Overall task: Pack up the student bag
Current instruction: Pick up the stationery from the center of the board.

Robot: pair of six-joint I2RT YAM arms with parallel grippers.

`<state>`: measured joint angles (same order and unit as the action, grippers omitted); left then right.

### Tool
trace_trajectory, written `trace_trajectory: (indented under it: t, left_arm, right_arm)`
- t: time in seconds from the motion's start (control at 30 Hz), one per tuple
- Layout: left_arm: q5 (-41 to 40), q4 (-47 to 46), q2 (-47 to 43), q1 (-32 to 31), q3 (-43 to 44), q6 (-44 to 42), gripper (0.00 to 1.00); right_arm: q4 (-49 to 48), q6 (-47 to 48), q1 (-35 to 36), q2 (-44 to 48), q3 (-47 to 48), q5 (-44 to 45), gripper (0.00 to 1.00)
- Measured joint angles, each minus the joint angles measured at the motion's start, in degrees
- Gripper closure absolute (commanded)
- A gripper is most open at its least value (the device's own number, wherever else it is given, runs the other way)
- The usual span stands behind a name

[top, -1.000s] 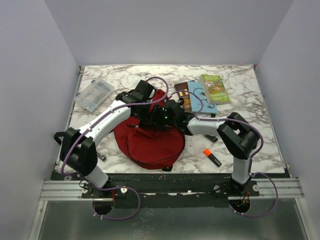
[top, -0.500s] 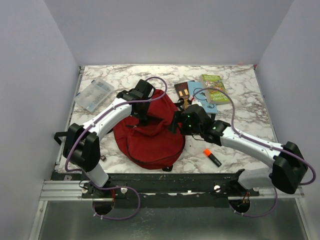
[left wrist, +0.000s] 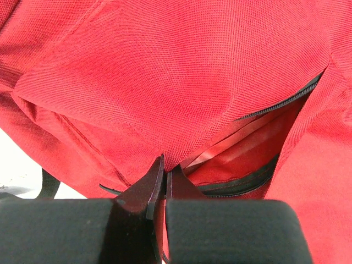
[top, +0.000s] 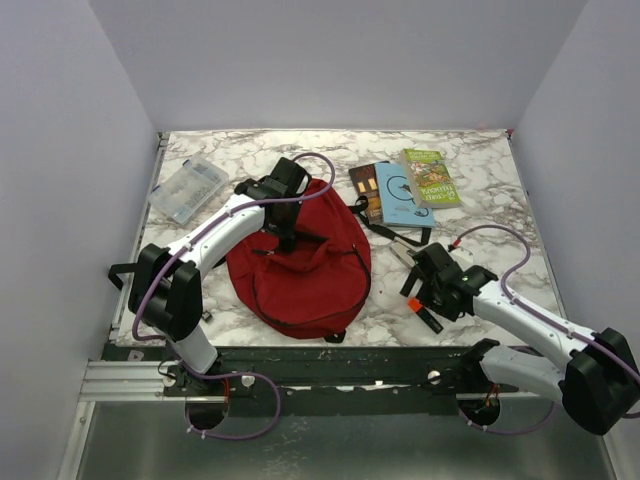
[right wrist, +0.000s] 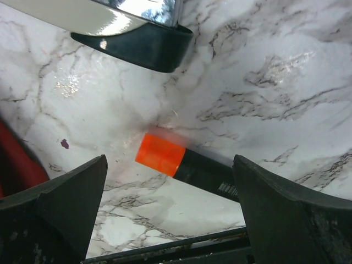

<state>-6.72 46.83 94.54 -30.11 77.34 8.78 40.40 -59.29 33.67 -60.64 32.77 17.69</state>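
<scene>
**Two end effectors, one pick: turn the wrist before you close**

Your right end effector (right wrist: pixel 169 165) stands wide over the orange-capped marker (right wrist: pixel 184 164), its fingers on either side and clear of it. In the wrist view the marker lies almost along the line between the fingers, so closing now would likely squeeze it end to end. Rotate the wrist until the jaws cross the black barrel, and centre on the barrel rather than the cap. Lower until the tips are close to the surface (top: pixel 500 200), then close. A chrome-and-black item (right wrist: pixel 137 33) lies near the marker on the side away from you, so keep the fingers off it.

Your left end effector (left wrist: pixel 165 171) is pinched shut on a fold of the student bag (top: pixel 300 270) beside the open zipper, lifting the mouth. Hold that lift steady, since the marker will need that gap.

The marker rests to the right of the bag's near edge. The books (top: pixel 405 185) lie beyond the bag to the right, and the clear case (top: pixel 188 188) beyond it to the left.
</scene>
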Motion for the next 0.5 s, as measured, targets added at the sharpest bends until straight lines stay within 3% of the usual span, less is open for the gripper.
trace_trajectory:
  t: [0.37,0.5]
  left_arm:
    - [2.51,0.00,-1.01,0.04,0.00,0.00,1.00]
    - [3.56,0.02,-1.55,0.04,0.00,0.02,1.00]
  right_arm:
    - [-2.75,-1.70,-0.42,0.33,-3.80,-7.19,0.05]
    - [-5.60,-1.31,0.35,-1.16,-3.72,-9.57,0.16]
